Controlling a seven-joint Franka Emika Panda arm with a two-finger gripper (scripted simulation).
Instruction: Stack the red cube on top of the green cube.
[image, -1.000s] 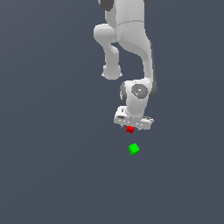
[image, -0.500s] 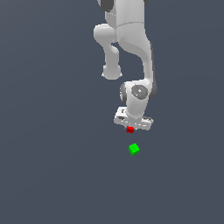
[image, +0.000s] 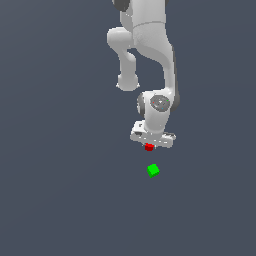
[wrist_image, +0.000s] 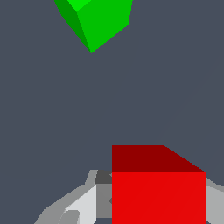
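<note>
The red cube (image: 149, 147) sat right under the gripper (image: 150, 145), tucked between its fingers (wrist_image: 83, 205). The green cube (image: 153, 170) was a little past the hand, lower in the exterior view and slightly toward its right, not touching either.

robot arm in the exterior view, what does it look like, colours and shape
The arm is smooth white with rounded, bulbous links and dark grey bands at the joints. A round grey disc marks the wrist joint. The gripper is a flat white block. No cables or lettering show.
</note>
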